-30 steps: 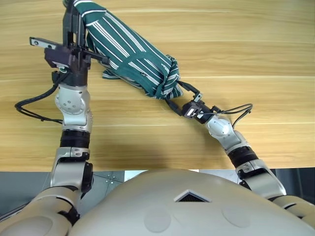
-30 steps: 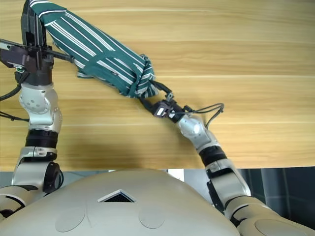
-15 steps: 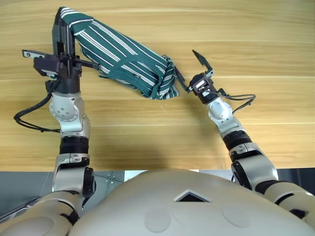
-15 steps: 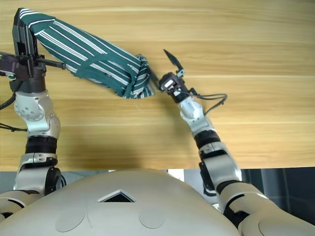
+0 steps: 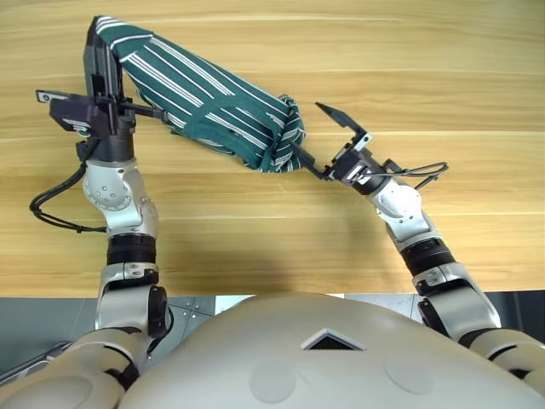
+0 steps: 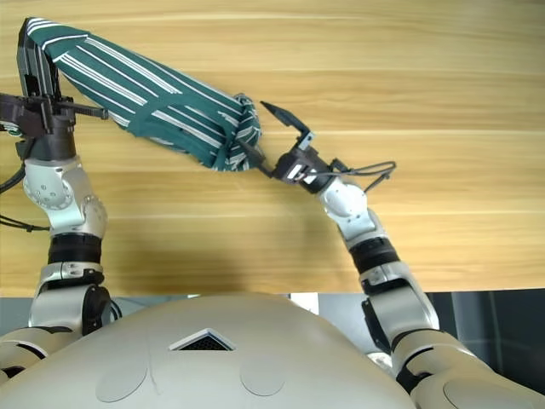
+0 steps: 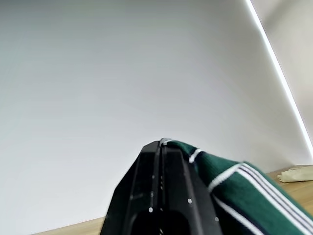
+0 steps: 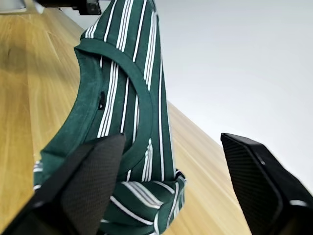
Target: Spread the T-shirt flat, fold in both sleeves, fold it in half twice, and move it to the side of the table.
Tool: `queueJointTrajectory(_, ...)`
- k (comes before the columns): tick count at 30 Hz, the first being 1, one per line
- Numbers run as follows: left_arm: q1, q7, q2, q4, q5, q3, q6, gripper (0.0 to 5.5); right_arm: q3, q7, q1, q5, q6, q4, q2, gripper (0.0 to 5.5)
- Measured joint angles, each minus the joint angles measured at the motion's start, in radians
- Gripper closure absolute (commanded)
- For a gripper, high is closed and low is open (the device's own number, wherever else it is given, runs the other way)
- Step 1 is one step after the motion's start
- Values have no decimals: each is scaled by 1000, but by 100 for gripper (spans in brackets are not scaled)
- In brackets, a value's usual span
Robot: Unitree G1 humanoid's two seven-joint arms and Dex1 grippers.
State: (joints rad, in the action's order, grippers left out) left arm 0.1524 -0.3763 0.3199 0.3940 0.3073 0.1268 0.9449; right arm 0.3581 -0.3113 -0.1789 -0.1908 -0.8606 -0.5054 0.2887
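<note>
T-shirt [image 5: 213, 102], dark green with thin white stripes, hangs in a bunched, sloping roll over a wide counter [image 5: 426, 51] of pale wood, which I see running across both head views. The cloth is not spread. Its high end is lifted off the counter on my left side, and from there it slopes down toward the middle. It ends in a crumpled lump that seems to rest on the wood, as far as I can tell from the right wrist view.

The left arm stands upright at the left of the counter. The left hand [image 5: 98, 51] is clenched on the high end of the T-shirt, with its 2 fingers pressed together and green cloth draped over them.

The right arm reaches in low from the right. The right hand [image 5: 313, 132] is released, with its 2 fingers spread wide just beside the lump at the low end. 1 finger points up and away from the cloth. The other lies along the cloth's lower edge, and I cannot tell if it touches. The T-shirt's curved neckband [image 8: 132, 98] shows between these fingers.
</note>
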Motion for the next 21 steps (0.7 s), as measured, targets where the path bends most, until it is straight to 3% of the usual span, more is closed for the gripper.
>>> queueJointTrajectory(5, 3, -19, -28, -21, 0, -4, 14, 548, 10, 175, -180, -188, 144, -308, -65, 192)
queueJointTrajectory(11, 6, -29, -62, -24, 0, -24, 31, 548, 27, 331, -318, -239, 183, -534, -112, 192)
queueJointTrajectory(15, 6, -11, -63, -24, -7, 16, 37, 548, 5, 376, -310, -228, 159, -555, -102, 192)
queueJointTrajectory(21, 18, 20, -65, 32, -32, 77, 59, 548, -81, 310, -131, -90, 29, -389, -39, 192)
